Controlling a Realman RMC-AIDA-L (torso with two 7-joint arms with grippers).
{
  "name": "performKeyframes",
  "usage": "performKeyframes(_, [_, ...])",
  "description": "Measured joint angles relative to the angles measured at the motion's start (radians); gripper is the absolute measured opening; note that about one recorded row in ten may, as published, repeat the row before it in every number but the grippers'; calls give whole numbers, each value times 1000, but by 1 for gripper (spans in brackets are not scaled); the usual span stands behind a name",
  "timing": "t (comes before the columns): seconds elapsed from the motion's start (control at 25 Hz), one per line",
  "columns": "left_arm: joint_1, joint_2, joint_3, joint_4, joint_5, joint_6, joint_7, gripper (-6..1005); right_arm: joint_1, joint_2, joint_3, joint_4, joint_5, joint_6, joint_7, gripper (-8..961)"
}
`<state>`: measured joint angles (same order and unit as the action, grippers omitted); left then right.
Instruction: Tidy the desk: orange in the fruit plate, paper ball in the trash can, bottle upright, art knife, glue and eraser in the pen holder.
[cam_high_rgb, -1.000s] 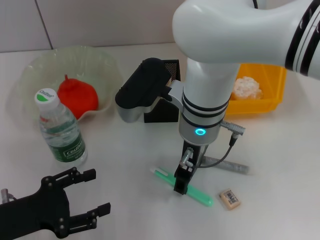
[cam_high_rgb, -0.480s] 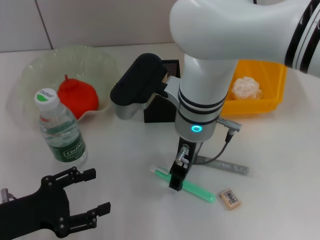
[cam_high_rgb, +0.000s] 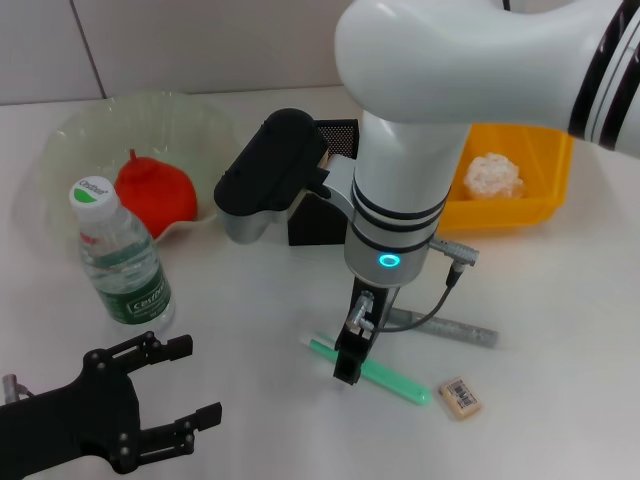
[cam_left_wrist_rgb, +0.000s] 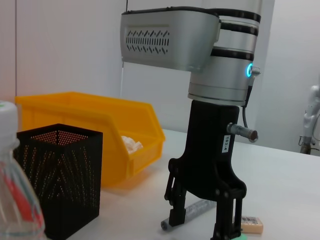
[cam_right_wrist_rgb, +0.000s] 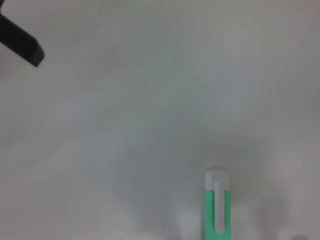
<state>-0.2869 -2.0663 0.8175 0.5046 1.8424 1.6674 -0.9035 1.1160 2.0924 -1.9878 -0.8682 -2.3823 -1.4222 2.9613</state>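
Observation:
The green art knife (cam_high_rgb: 385, 377) lies flat on the table. My right gripper (cam_high_rgb: 349, 367) points straight down over its left part, open, fingers astride it. In the left wrist view, that same gripper (cam_left_wrist_rgb: 202, 226) shows its fingers apart just above the table. The grey glue stick (cam_high_rgb: 452, 328) lies behind the knife and the eraser (cam_high_rgb: 460, 397) to its right. The black mesh pen holder (cam_high_rgb: 332, 212) stands behind my right arm. The orange (cam_high_rgb: 154, 191) sits in the fruit plate (cam_high_rgb: 75, 135). The bottle (cam_high_rgb: 121, 256) stands upright. The paper ball (cam_high_rgb: 492, 174) is in the yellow trash can (cam_high_rgb: 545, 175). My left gripper (cam_high_rgb: 193, 387) rests open at the near left.
The right arm's bulk hides part of the pen holder and the table's middle. In the right wrist view, the art knife (cam_right_wrist_rgb: 217, 206) shows close below, with one black fingertip (cam_right_wrist_rgb: 21, 44) at the picture's edge.
My right arm has shifted a little to the left, and its gripper now stands nearer the knife's left end. The left arm has not moved.

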Motion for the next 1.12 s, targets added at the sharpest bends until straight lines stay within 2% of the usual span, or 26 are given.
performKeyframes(1.12, [0,2,-4,-12,1,3,8,802,-9,0,-49,-12,15,28,-4,655])
